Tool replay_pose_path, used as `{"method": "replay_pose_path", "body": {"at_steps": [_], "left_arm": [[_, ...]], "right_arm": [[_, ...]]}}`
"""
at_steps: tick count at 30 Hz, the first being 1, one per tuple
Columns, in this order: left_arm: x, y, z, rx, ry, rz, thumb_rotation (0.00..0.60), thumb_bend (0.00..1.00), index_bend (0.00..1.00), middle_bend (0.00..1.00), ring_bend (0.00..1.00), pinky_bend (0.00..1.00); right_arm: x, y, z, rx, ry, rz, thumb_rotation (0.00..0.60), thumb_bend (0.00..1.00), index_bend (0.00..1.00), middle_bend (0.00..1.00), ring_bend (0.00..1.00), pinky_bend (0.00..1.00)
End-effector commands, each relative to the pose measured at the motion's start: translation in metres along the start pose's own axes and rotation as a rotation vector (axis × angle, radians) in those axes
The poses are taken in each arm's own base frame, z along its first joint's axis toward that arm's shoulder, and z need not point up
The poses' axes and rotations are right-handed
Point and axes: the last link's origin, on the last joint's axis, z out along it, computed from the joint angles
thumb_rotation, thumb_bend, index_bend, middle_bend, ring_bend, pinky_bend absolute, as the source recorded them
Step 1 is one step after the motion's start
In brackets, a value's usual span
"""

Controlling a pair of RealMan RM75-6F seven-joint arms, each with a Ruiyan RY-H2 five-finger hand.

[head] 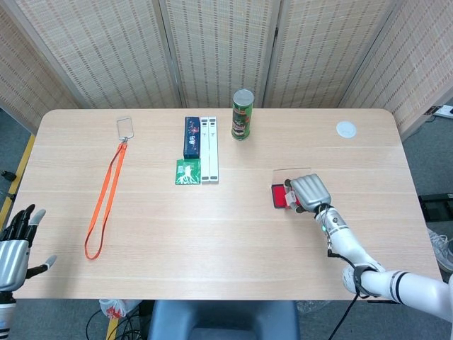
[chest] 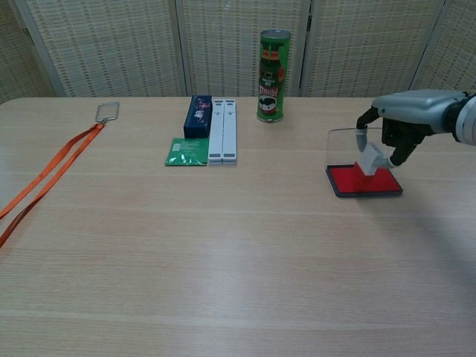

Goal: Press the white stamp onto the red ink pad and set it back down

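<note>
The red ink pad (chest: pixel 362 181) lies open at the right of the table, its clear lid (chest: pixel 343 146) standing up behind it. My right hand (chest: pixel 405 119) hangs over the pad and pinches the white stamp (chest: pixel 372 158), which is tilted and just above the red surface. In the head view the right hand (head: pixel 310 191) covers most of the ink pad (head: pixel 278 197), and the stamp shows at its left edge, between the fingertips. My left hand (head: pixel 14 248) is off the table's left front corner, fingers spread and holding nothing.
A green chip can (chest: pixel 273 76) stands at the back. Near it lie a dark blue box (chest: pixel 198 117), two white bars (chest: pixel 223 132) and a green card (chest: pixel 187 152). An orange lanyard (chest: pixel 46 175) runs along the left. A white disc (head: pixel 345 128) sits far right.
</note>
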Motion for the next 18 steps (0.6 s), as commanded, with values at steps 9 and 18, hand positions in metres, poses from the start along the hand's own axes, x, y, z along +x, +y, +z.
{"method": "replay_pose_path", "body": {"at_steps": [9, 18], "left_arm": [[0.001, -0.001, 0.000, 0.007, 0.004, -0.001, 0.600, 0.20, 0.00, 0.01, 0.05, 0.26], [0.002, -0.001, -0.002, 0.003, 0.008, -0.005, 0.600, 0.20, 0.00, 0.01, 0.05, 0.26]], "right_arm": [[-0.026, -0.012, -0.022, 0.069, -0.060, -0.073, 0.600, 0.31, 0.90, 0.91, 0.77, 0.99], [-0.039, -0.012, -0.018, 0.072, -0.094, -0.080, 0.600, 0.30, 0.90, 0.88, 0.74, 0.97]]}}
